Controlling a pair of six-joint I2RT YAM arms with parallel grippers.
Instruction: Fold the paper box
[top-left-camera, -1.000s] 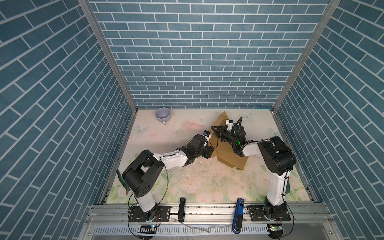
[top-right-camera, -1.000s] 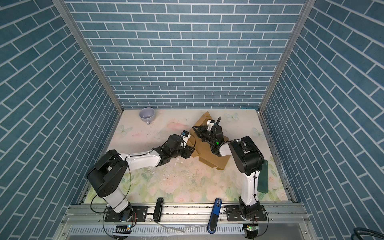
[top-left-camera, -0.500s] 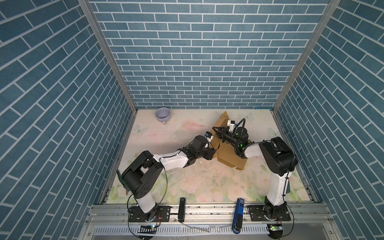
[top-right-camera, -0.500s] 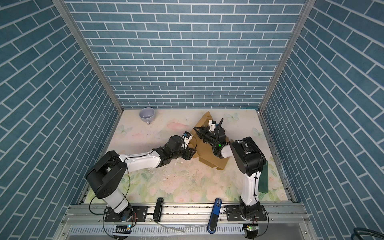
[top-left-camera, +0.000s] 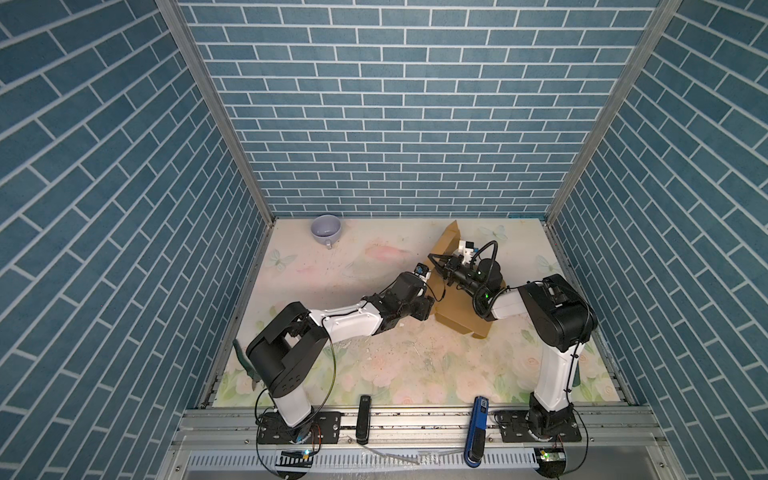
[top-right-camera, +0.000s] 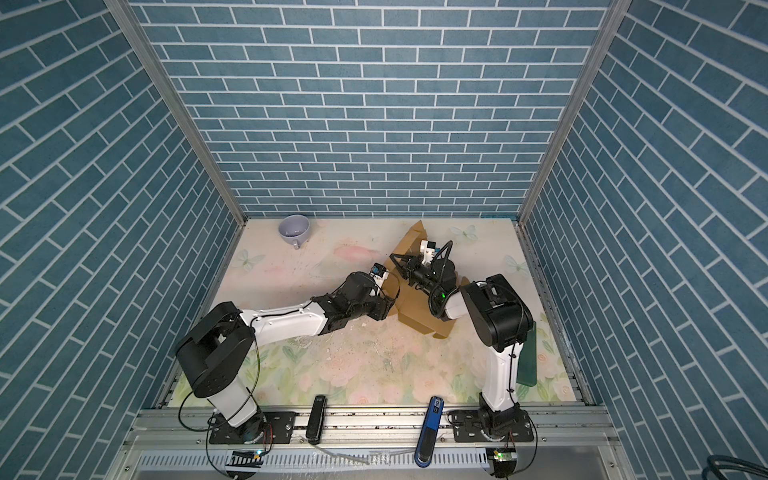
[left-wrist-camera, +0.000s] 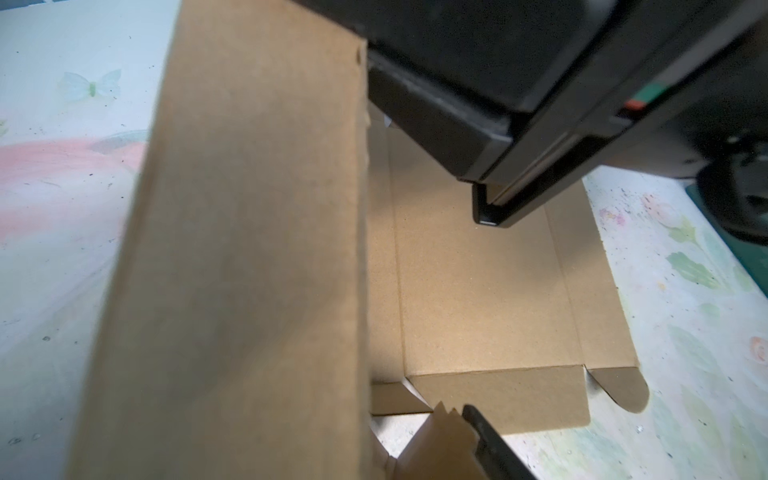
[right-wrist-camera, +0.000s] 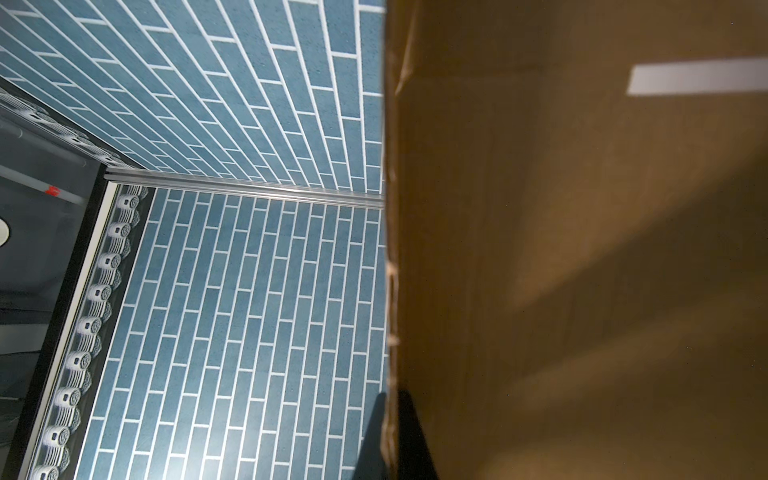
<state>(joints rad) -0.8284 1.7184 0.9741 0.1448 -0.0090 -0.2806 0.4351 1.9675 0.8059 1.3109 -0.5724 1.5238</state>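
Paper box: the paper box (top-left-camera: 457, 311) (top-right-camera: 415, 309) sits right of the middle of the table (top-left-camera: 374, 365), toward the back wall. It is only partly set up. Its base (left-wrist-camera: 478, 299) lies flat on the flowered cover, and so do an end flap and a rounded ear at one end.

Upright panel: one long side, the upright panel (left-wrist-camera: 249, 249), stands up off the base and fills much of the left wrist view. In both top views a pointed bit of cardboard rises at the box's far end.

Right gripper: the right gripper (top-left-camera: 434, 259) (top-right-camera: 392, 257) reaches in over the box from the right. Its jaws are pinched tight on a cardboard edge. From the right wrist that edge runs straight between the two dark fingers (right-wrist-camera: 409, 436), with brown board (right-wrist-camera: 582, 249) filling the view beside them.

Left gripper: the left gripper (top-left-camera: 430, 305) (top-right-camera: 384, 305) is low against the box's left side, jaws standing apart. One finger (left-wrist-camera: 490, 440) shows, touching a small jagged cardboard tab. The other finger is hidden behind the upright panel, so I cannot tell whether the board is actually being squeezed.

Both grippers: close together at the box's left side. I can't make out any contact between them.

Cup: a lilac cup (top-left-camera: 326, 228) (top-right-camera: 294, 227) stands in the back left corner, well apart from the box.
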